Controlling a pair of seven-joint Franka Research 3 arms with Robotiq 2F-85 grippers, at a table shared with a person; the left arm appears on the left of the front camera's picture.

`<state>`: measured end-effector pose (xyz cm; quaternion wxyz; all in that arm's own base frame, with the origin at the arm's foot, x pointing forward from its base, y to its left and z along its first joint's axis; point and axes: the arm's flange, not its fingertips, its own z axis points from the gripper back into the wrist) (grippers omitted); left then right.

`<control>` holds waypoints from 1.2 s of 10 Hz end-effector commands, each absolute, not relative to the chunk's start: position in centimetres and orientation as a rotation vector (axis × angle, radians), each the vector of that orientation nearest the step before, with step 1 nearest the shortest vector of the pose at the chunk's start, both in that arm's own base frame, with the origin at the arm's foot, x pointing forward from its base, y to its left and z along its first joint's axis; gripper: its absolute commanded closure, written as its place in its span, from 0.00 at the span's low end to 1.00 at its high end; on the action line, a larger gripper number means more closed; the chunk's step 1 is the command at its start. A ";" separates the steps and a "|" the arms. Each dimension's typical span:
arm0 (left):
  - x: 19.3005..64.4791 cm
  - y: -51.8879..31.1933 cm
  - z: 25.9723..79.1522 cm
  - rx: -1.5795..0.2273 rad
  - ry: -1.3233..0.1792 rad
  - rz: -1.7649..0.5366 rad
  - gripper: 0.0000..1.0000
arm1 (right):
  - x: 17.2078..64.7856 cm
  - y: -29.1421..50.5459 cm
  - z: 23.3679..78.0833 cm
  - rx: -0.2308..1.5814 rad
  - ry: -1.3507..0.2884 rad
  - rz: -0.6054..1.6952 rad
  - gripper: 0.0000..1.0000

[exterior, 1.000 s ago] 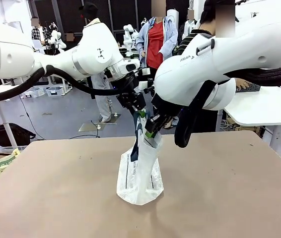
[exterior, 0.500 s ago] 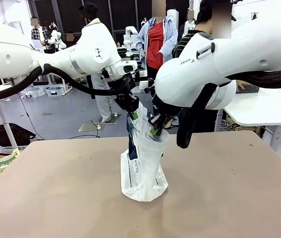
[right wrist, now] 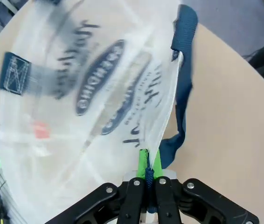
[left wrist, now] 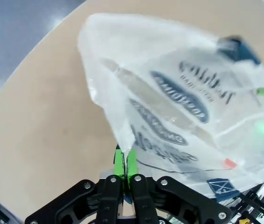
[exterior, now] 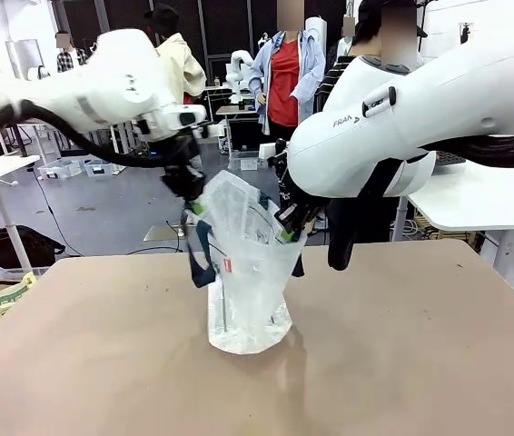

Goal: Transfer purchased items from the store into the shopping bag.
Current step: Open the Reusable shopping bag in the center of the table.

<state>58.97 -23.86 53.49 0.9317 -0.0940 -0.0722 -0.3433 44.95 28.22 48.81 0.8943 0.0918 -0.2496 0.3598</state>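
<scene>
The tan table [exterior: 420, 363] is topped around the middle by the shopping bag [exterior: 243, 300], which is stood upright and held wide open. Its rim is pinched on one side by the left hand [exterior: 193, 207] and on the other by the right hand [exterior: 284, 234], both clamped tight on the plastic. A navy strap [exterior: 201, 263] is left dangling, with a tiny red tag [exterior: 227, 265] seen just beside it.

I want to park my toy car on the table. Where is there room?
Bare table lies left of the shopping bag out to the table's left edge, right of it to the right edge, and in front of it. It's crowded above the bag, where the left gripper and right gripper pinch its rim.
</scene>
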 end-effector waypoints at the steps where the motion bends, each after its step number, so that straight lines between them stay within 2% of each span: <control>1: 54.8 -17.2 53.7 -0.198 -0.179 -0.595 1.00 | 45.3 28.9 49.6 0.148 -0.524 0.705 1.00; 2: 53.2 -13.6 54.0 -0.170 -0.196 -0.508 1.00 | 45.6 28.9 49.7 0.147 -0.524 0.688 1.00; 4: 52.4 -12.5 54.4 -0.190 -0.246 -0.518 1.00 | 44.9 29.7 49.9 0.140 -0.521 0.711 1.00; 8: 55.0 -16.6 54.1 -0.241 -0.228 -0.626 1.00 | 43.3 35.6 50.6 0.146 -0.509 0.840 1.00; 12: 57.8 -17.9 53.8 -0.237 -0.149 -0.632 1.00 | 43.2 37.1 50.0 0.040 -0.465 0.785 1.00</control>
